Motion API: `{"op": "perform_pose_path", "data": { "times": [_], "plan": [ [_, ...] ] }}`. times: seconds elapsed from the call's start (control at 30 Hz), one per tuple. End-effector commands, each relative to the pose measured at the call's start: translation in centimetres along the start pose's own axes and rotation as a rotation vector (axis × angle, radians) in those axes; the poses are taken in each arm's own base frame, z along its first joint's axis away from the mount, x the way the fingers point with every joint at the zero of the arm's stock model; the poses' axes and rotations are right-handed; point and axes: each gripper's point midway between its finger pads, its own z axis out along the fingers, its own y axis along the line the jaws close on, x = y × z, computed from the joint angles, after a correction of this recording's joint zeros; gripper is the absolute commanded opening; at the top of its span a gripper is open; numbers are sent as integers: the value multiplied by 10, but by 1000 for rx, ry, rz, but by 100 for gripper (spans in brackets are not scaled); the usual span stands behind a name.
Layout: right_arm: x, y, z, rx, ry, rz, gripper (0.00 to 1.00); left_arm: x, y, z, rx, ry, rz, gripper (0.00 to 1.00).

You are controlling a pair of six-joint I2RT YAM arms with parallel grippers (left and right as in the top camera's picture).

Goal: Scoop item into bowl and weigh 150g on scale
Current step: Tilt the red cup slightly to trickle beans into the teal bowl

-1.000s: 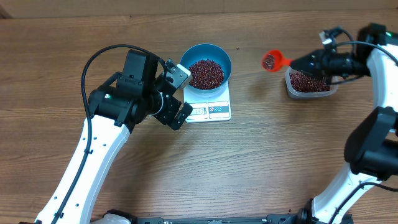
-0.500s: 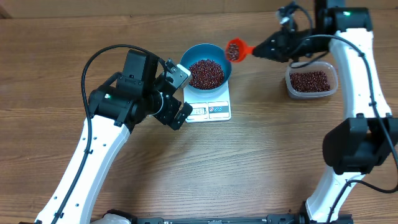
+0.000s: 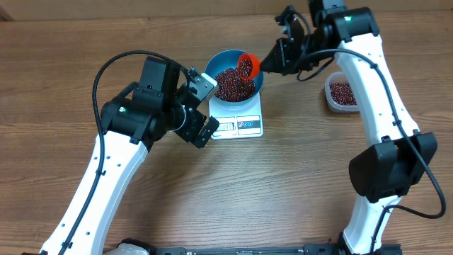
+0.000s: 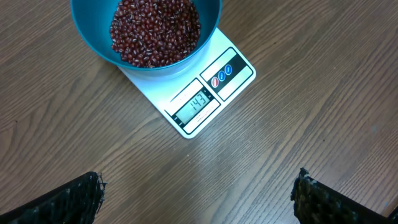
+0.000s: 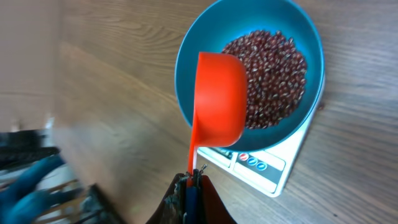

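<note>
My right pincer (image 5: 189, 184) grips the red scoop (image 5: 219, 93) tilted over the beans (image 5: 273, 68) in the blue bowl (image 5: 186, 68); the scale (image 4: 205, 93) seems just short, so next I'd trickle gently.

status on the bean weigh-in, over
Left claw open, clear of scale. Right claw shut on red scoop, over blue bowl. Beans in bowl, display reads 143. Nothing in the way.

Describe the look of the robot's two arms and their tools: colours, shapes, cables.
The left arm and right arm are smooth white tubes with bulky black joints. A black cable loops over the left arm. The left tool and right tool are black; the left one's pads look dimpled.
</note>
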Motion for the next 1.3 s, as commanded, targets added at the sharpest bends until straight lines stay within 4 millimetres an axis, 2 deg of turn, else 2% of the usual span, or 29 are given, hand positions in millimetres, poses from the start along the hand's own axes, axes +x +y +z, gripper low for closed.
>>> {"op": "perform_pose_path", "data": {
  "times": [0.0,0.23,0.63,0.9,1.27],
  "plan": [
    [-13,0,-5,120,-47,-40,4,-9,-1,-8,6,-38,-2,100],
    [-21,14,2,201,-79,-118,4,-9,-1,-9,6,-38,-2,100],
    [-24,15,9,294,-97,-165,4,-9,-1,-8,6,-38,-2,100],
    [-20,25,4,136,-75,-123,4,-9,-1,-8,6,-38,-2,100],
    [-26,13,-27,-62,-103,-24,4,-9,-1,-8,6,-38,-2,100]
  ]
}}
